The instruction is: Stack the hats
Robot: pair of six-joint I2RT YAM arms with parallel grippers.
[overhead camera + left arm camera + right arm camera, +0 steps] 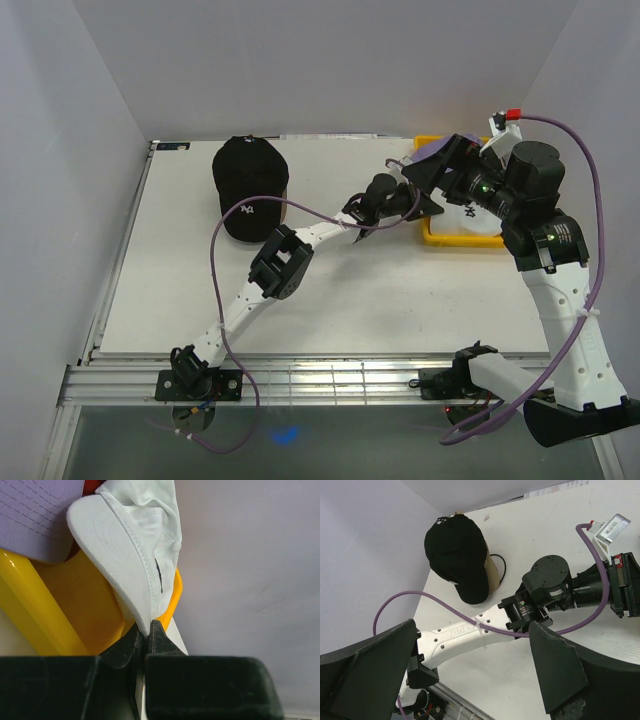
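Observation:
My left gripper is shut on the brim edge of the white cap, which hangs over the yellow bin. A lavender cap and a sliver of dark red cap lie beside it. In the top view the white cap and lavender cap sit in the bin at the back right. My right gripper hovers open and empty over the bin's left edge, above the left wrist. The black cap rests on a tan cap at the back left.
The left arm stretches diagonally across the table toward the bin, with a purple cable looping over it. White walls close in the table on the left, back and right.

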